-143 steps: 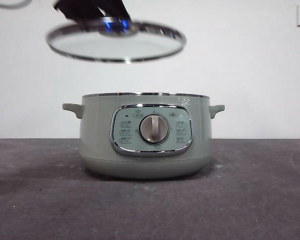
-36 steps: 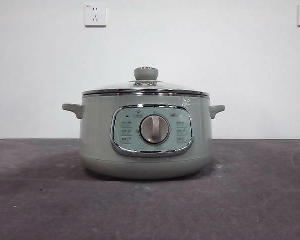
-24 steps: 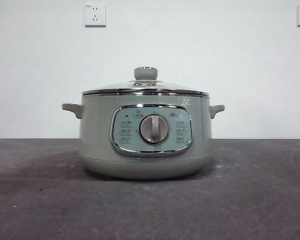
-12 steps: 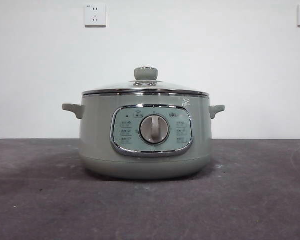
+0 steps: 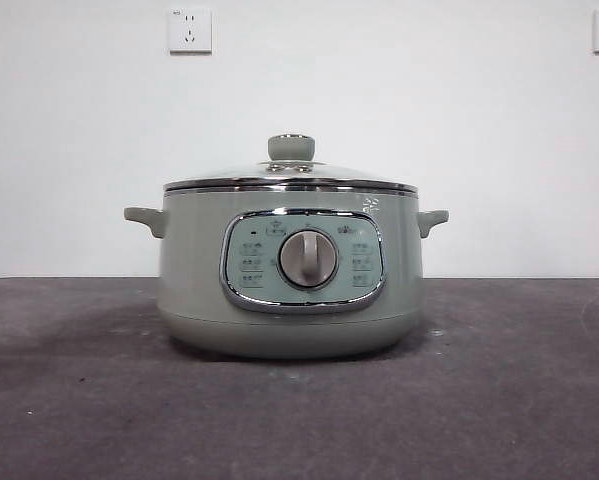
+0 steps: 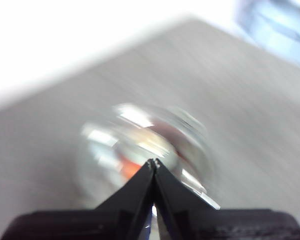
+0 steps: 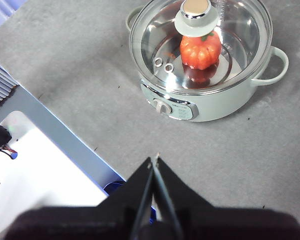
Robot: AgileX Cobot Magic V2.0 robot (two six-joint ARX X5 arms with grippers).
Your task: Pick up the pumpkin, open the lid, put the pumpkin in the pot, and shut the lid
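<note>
The sage-green pot (image 5: 289,270) stands on the dark table with the glass lid (image 5: 291,172) seated on its rim, knob (image 5: 291,147) on top. In the right wrist view the pot (image 7: 210,102) is seen from above, and the orange pumpkin (image 7: 200,50) sits inside it under the lid (image 7: 162,35). My right gripper (image 7: 155,160) is shut and empty, high above the table, away from the pot. My left gripper (image 6: 153,163) is shut and empty above the blurred lid (image 6: 144,145); an orange patch shows through the glass. Neither arm shows in the front view.
A grey table (image 5: 499,400) surrounds the pot. Two wall sockets (image 5: 190,30) are on the white wall behind. In the right wrist view the table's edge and a blue-grey frame (image 7: 64,140) lie beside a white floor area.
Several seconds ago a gripper held the lid in the air above the open pot; since 1.5 s ago the lid rests on the pot, the arm is gone, and nothing has moved.
</note>
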